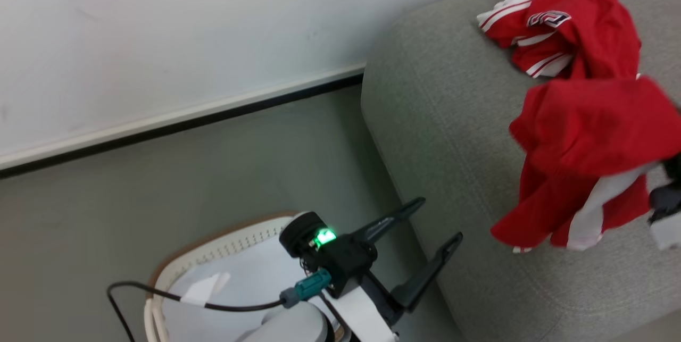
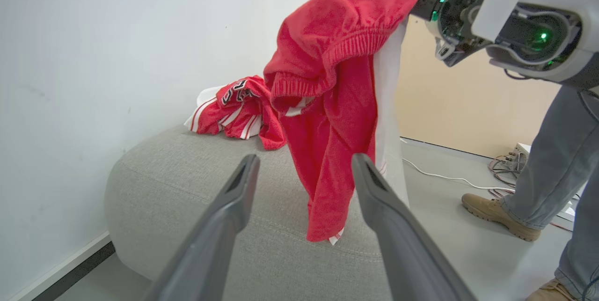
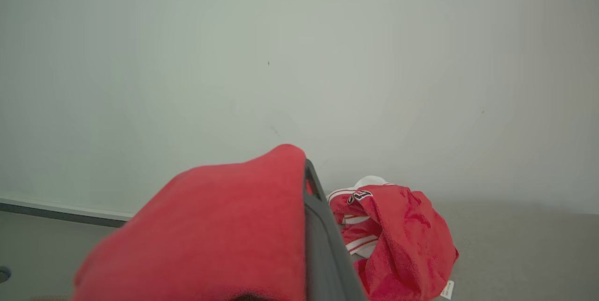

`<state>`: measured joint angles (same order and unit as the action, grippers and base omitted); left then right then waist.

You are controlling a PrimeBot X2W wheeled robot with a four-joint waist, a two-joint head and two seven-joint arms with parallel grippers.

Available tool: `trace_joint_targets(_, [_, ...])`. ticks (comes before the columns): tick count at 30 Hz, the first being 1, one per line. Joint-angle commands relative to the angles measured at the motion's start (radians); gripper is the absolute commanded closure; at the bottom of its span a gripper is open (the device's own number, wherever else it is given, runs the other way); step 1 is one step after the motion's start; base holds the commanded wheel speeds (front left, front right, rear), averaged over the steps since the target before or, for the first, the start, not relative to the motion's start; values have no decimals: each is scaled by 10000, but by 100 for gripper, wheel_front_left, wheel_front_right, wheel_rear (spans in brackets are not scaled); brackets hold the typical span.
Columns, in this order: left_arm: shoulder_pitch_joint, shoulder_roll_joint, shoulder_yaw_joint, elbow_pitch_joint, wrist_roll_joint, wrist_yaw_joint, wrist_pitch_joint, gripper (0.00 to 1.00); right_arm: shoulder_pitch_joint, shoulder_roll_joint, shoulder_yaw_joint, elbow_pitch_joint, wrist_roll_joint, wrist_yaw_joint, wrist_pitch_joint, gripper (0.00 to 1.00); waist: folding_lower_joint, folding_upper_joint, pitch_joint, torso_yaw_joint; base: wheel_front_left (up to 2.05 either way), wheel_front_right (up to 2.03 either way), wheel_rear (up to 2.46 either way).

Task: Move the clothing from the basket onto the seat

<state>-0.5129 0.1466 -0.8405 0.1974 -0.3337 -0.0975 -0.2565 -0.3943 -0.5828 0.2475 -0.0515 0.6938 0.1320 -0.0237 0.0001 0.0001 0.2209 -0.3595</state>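
A red garment with white side panel [image 1: 580,140] hangs over the grey seat [image 1: 452,118], its hem just touching the cushion. My right gripper [image 1: 665,198], at the right edge of the head view, is shut on its top; in the right wrist view the cloth [image 3: 220,231] drapes over the fingers [image 3: 323,240]. A second red garment with white stripes and a number print [image 1: 564,23] lies crumpled at the seat's far end. My left gripper [image 1: 425,230] stands open with nothing in it, beside the seat's edge, above the cream basket [image 1: 213,251].
The basket holds a flat white sheet lining [image 1: 245,283]. A white wall with a dark skirting [image 1: 186,118] runs behind. A person's leg [image 2: 552,165] and tan boot [image 2: 496,216] stand right of the seat, near floor cables [image 2: 505,165].
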Motion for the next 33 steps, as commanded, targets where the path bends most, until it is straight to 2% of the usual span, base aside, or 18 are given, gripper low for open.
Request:
trace_joint_targets(1, [-152,140,56,25,82,-18,-19,0,-392,72,-191,83,-194,-24,-4,100,-1,-1,429,236,0,0,0])
trace_joint_targets(6, [-562,266,97,-81,236,-43,12,0,-2016,356,-1049,867,-840,-24,190,100,-1,-1,1268,733,0,0,0])
trace_joint_targets(11, [-1039,480,248,-253,379,20,69,0,-4389,216,-1995,2151,-1853,-24,572,100,-1,-1,2182,1287,0,0,0])
trace_joint_targets(15, [-1240,574,389,-370,416,102,74,0,-6273,-289,-2793,3226,-2808,-24,915,100,-1,-1,2714,1790,0,0,0])
trace_joint_targets(19, [-1193,670,472,-529,371,227,57,0,-7490,-985,-3818,4469,-3711,-26,1270,100,-1,-1,3078,2195,0,0,0])
trace_joint_targets(21, [-1123,740,477,-621,359,256,60,0,-7804,-1180,-4278,5183,-4040,-24,1384,100,-1,-1,3239,2347,0,0,0])
trace_joint_targets(25, [-930,866,492,-740,325,388,110,0,-7765,-997,-5292,6581,-4498,-24,1203,100,-1,-1,3438,2497,0,0,0])
trace_joint_targets(33, [-693,1214,395,-1134,446,612,443,0,-6994,52,-7257,9132,-5786,-24,63,100,-1,-1,3779,2606,0,0,0])
